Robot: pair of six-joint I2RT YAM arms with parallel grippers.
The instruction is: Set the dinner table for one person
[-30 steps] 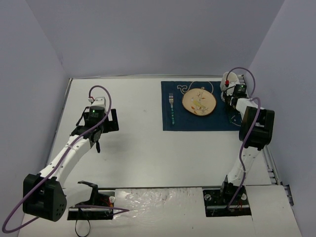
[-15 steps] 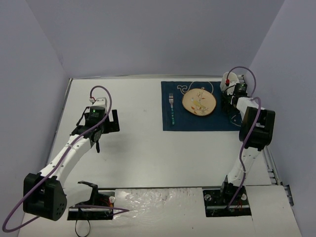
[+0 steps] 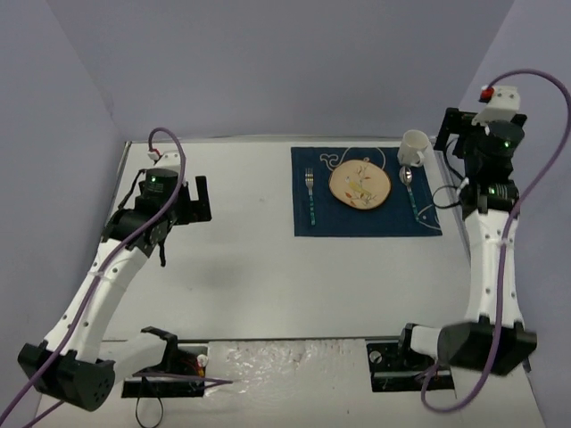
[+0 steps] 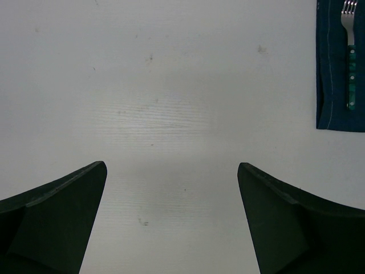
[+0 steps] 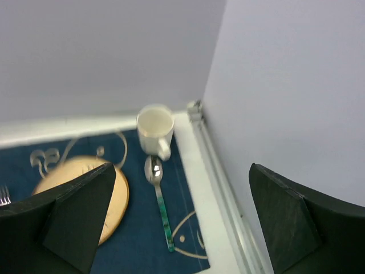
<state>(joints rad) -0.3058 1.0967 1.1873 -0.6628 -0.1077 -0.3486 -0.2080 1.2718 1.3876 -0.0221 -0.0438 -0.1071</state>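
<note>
Has lifted the right gripper [image 3: 451,134] up and off the spoon since a second ago, forearm now near upright, jaws apart and empty. Top view: holds the left gripper [image 3: 198,198] raised on a bent elbow above the dinner table [image 3: 241,285]. Left wrist: fingers spread wide over bare tabletop, fork [image 4: 349,51] far to the upper right. Right wrist: looks down between parted fingers at the cup, with the spoon [image 5: 159,200] just nearer.

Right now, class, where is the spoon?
In the top view, the spoon lies at the right of the mat, right of the plate, its bowl beside the mug.
</note>
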